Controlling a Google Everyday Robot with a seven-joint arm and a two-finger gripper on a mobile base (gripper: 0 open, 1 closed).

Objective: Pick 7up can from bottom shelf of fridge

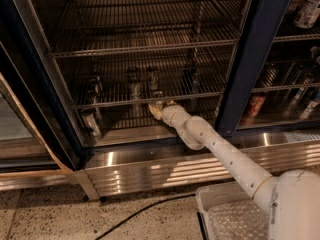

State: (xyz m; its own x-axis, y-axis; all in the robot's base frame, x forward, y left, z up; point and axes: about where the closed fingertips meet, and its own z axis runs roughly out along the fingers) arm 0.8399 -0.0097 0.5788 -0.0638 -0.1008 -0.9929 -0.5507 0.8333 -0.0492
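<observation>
The fridge stands open, with chrome wire shelves and a ribbed steel base. Several small cans stand on its lowest wire shelf. Two pale ones are in the middle; their markings are too dim to tell which is the 7up can. A darker can stands to their right and another can to their left. My gripper reaches in at the front edge of that shelf, just below and in front of the pale can on the right. My white arm runs back to the lower right.
A silvery can stands on the fridge floor at the left. The right compartment holds more cans, one of them red. The dark door frame is at the left. A black cable lies on the floor, and a white tray sits on my base.
</observation>
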